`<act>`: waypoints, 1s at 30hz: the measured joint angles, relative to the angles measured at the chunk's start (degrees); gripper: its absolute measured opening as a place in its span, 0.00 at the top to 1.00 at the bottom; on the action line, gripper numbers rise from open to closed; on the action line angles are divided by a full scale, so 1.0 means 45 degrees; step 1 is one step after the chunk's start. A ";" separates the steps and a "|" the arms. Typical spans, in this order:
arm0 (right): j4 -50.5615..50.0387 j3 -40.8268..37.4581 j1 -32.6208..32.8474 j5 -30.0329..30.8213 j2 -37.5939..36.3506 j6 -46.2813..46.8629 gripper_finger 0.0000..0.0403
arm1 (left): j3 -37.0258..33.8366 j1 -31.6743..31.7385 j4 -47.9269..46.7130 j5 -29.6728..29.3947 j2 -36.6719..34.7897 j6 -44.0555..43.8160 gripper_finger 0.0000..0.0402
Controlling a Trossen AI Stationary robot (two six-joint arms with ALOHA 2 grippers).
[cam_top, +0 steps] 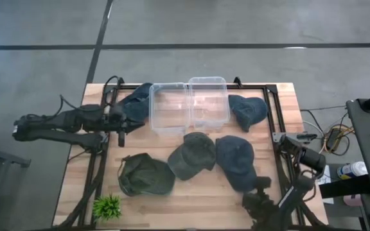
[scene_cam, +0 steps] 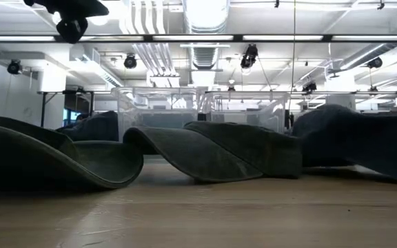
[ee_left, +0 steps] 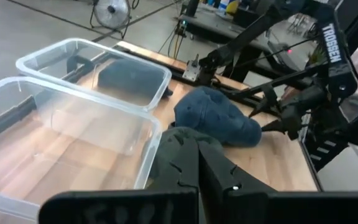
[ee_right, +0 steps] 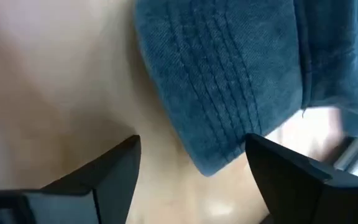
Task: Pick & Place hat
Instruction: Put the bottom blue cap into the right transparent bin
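Several caps lie crown-up on the wooden table. My right gripper is open at the near right and low over the brim of a blue cap. In the right wrist view its fingers stand on either side of that brim's edge, with wood showing in the gap. My left gripper is shut, at the left end of two clear bins and next to a dark blue cap. It holds nothing I can see. In the left wrist view it points past the bins, toward the green and blue caps.
A dark green cap and a green cap lie mid-table, and another blue cap lies right of the bins. A small green plant stands at the near left corner. Black frame rails border the table.
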 joint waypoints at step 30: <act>-0.1884 -0.0348 -0.2099 0.4686 -0.3965 0.0371 0.95 | 0.0013 0.0000 0.2908 0.0000 0.1589 -0.1198 1.00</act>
